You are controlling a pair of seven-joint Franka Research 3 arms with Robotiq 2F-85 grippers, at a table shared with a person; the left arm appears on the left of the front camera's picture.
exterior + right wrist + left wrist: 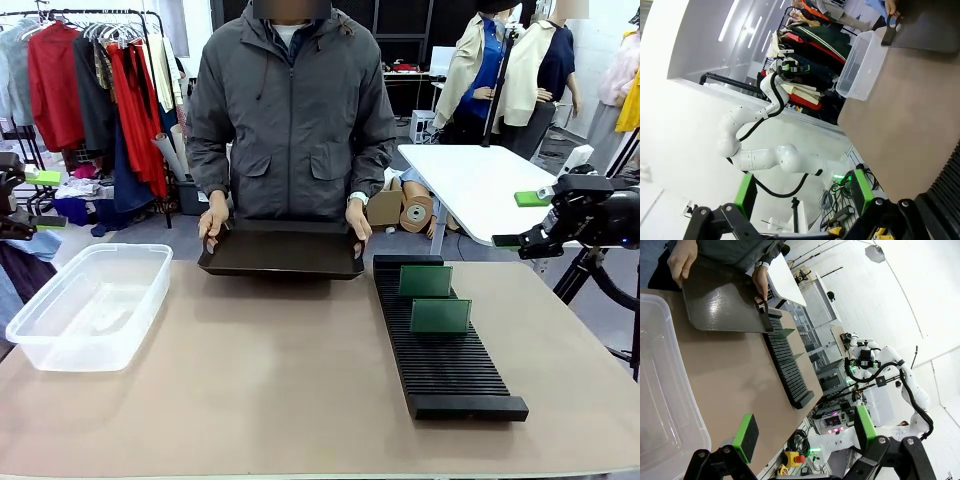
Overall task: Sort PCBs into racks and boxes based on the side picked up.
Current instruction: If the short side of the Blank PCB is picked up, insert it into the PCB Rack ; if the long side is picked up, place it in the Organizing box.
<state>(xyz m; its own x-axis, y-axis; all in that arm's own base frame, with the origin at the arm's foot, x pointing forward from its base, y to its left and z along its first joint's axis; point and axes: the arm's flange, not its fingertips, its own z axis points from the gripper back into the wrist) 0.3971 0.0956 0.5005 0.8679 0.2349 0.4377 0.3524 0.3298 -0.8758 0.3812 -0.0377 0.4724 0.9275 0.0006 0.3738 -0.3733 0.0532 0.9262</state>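
Observation:
Two green PCBs (425, 281) (440, 316) stand upright in slots at the far part of the long black rack (445, 360) on the table's right side; the PCBs (788, 332) also show in the left wrist view. The clear box (90, 305) sits at the left and I see nothing in it. My left gripper (45, 200) hangs open off the table's left edge, with nothing between its green pads (746, 430). My right gripper (520, 220) is open too, raised beyond the table's right edge, pads (860, 187) bare.
At the far side a person holds a shallow black tray (280, 250) by both ends, its rim just above the table's far edge between box and rack. Tan tabletop (280, 370) lies bare in the middle. A white table (470, 180) stands behind on the right.

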